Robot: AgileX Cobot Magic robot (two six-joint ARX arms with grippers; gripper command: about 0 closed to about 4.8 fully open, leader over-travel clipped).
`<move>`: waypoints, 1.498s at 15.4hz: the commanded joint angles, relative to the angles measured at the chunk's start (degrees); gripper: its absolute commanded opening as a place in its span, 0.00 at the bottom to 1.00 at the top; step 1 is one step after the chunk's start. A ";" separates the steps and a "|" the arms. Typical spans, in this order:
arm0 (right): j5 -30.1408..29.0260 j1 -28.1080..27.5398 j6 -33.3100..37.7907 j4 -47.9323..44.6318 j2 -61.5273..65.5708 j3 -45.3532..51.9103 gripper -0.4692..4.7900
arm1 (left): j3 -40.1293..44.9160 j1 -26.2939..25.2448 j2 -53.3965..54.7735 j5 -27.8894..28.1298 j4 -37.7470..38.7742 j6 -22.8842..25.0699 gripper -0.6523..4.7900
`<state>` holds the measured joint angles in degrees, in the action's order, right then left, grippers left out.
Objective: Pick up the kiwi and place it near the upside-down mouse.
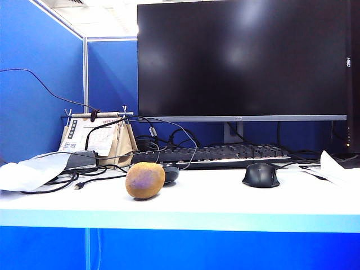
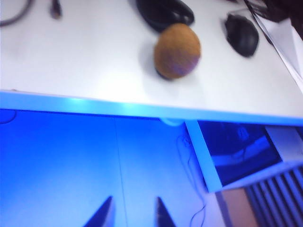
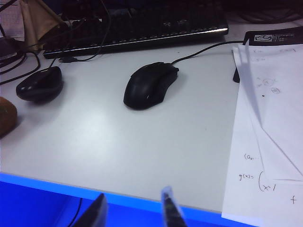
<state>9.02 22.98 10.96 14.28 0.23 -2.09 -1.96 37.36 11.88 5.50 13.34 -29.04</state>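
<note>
The kiwi sits on the white desk near its front edge, left of centre in the exterior view. Just behind it, on its right, lies the upside-down mouse, partly hidden by the fruit; whether they touch cannot be told from here. Well to the right stands the upright mouse, in front of the keyboard and under the big dark monitor. A desk calendar and a tangle of cables fill the left rear. No arm shows in this view.

The left wrist view looks down over the desk's front edge: the kiwi with the upside-down mouse just beyond it, a thin gap seeming to separate them, and the upright mouse off to one side. The left gripper hangs off the desk in front of the blue panel, fingers close together and holding nothing.

The right wrist view adds what the others miss: handwritten paper sheets beside the upright mouse, whose cord runs toward the papers. The upside-down mouse lies further off, and only a sliver of the kiwi enters the frame. The right gripper is at the desk's front edge, narrow and empty.
</note>
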 commanded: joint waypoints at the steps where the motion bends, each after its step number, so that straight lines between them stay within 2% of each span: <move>1: 0.28 0.04 0.13 0.48 -0.07 0.22 0.38 | -0.15 0.00 0.07 -3.93 1.60 9.22 0.33; 2: 0.24 0.04 0.13 0.48 -0.07 0.22 0.38 | -0.13 0.00 0.07 -5.33 1.62 12.70 0.33; 3: 0.26 0.02 0.13 0.48 -0.07 0.22 0.38 | -0.13 0.00 0.07 -6.21 1.60 13.97 0.33; 7: 0.22 0.02 0.17 -0.07 -0.09 0.22 0.38 | -0.13 0.00 0.07 -6.78 1.44 14.29 0.33; 9: -0.39 0.07 -0.31 -4.57 -0.09 -0.02 0.38 | -0.81 0.02 0.07 -11.19 -1.11 18.16 0.34; 10: -0.55 0.07 -0.72 -8.83 -0.07 -0.55 0.38 | -2.36 0.02 0.07 -11.58 -2.43 18.86 0.34; 12: 0.20 0.02 -0.74 -12.13 -0.02 -2.23 0.38 | -5.03 0.00 0.09 -10.10 -4.31 19.34 0.40; 13: 0.28 0.00 -0.96 -13.18 0.28 -3.52 0.38 | -7.21 0.04 0.20 -11.06 -6.86 19.28 0.47; 15: 0.24 0.02 -2.08 -14.88 1.77 -5.38 0.40 | -11.15 0.04 1.11 -11.10 -8.09 19.58 0.47; 16: -0.15 0.02 -2.08 -18.23 4.33 -6.60 0.44 | -13.84 0.04 3.06 -10.69 -8.48 19.93 0.54; 18: -1.14 0.02 -2.12 -22.53 9.18 -8.68 0.54 | -17.79 0.07 7.85 -12.90 -10.95 24.55 0.88; 19: -2.34 0.00 -2.75 -24.15 12.41 -10.38 0.58 | -20.33 0.04 11.41 -12.74 -12.22 24.72 0.95; 21: -2.78 0.00 -5.49 -25.86 21.33 -15.41 0.61 | -26.53 0.04 22.99 -10.32 -13.57 24.79 1.00; 23: -2.78 0.00 -5.44 -27.93 26.86 -17.09 0.62 | -28.50 0.04 33.46 -7.67 -17.07 25.68 1.00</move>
<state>6.39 22.94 5.93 -11.92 25.50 -18.96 -30.48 37.39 41.19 -3.66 -2.37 -3.99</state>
